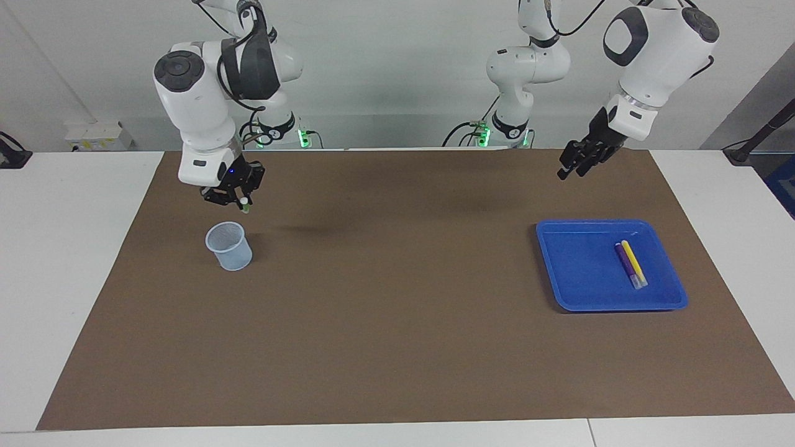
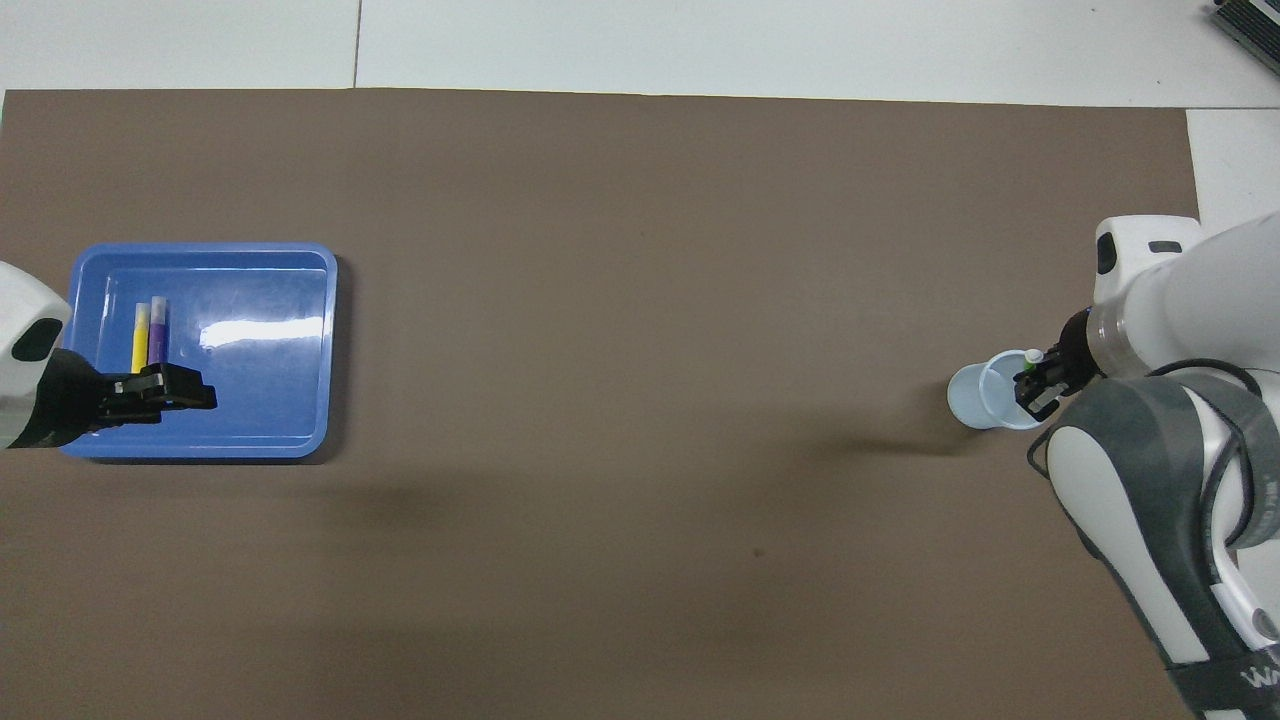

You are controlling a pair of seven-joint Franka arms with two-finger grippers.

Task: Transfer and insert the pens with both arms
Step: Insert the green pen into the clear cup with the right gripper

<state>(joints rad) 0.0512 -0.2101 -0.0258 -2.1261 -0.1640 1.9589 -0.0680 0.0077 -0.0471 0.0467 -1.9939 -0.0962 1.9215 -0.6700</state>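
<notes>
My right gripper [image 1: 242,202] is shut on the green pen [image 1: 246,208], which hangs nearly upright just above the pale blue mesh cup [image 1: 230,248]. From overhead the green pen [image 2: 1029,360] and right gripper [image 2: 1032,385] sit over the rim of the cup [image 2: 975,400]; the pen is not inside it. The purple pen [image 1: 626,263] and yellow pen [image 1: 634,261] lie side by side in the blue tray [image 1: 577,273]. My left gripper [image 1: 570,172] hangs open and empty in the air; from overhead, this left gripper [image 2: 200,395] covers the tray [image 2: 260,400] close to the yellow pen [image 2: 139,335] and purple pen [image 2: 158,335].
A brown mat [image 1: 397,335] covers most of the white table [image 1: 62,248]. Two smaller white robot bases with green lights [image 1: 509,124] stand at the robots' edge of the table. The cup is at the right arm's end, the tray at the left arm's end.
</notes>
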